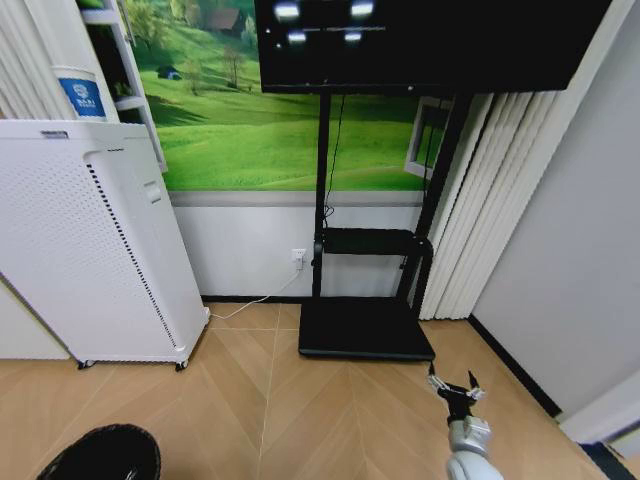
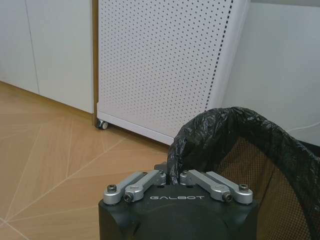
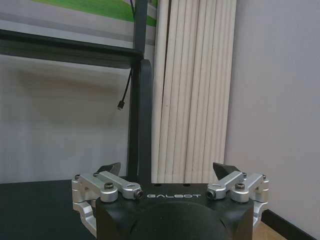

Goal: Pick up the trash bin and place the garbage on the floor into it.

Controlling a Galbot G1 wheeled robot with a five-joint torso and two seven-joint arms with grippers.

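Observation:
The trash bin [image 1: 100, 455], black mesh lined with a black bag, shows at the lower left of the head view. In the left wrist view my left gripper [image 2: 172, 175] is shut on the bag-covered rim of the trash bin [image 2: 265, 160]. My right gripper [image 1: 455, 388] hangs open and empty over the floor [image 1: 300, 400], just in front of the TV stand's base; the right wrist view shows the right gripper [image 3: 167, 170] with its fingers spread wide. The garbage is out of view.
A white perforated appliance [image 1: 90, 240] on casters stands at the left, close behind the bin [image 2: 165, 65]. A black TV stand base [image 1: 365, 330] lies ahead, with white curtains [image 1: 480, 200] and a grey wall [image 1: 570, 260] at the right.

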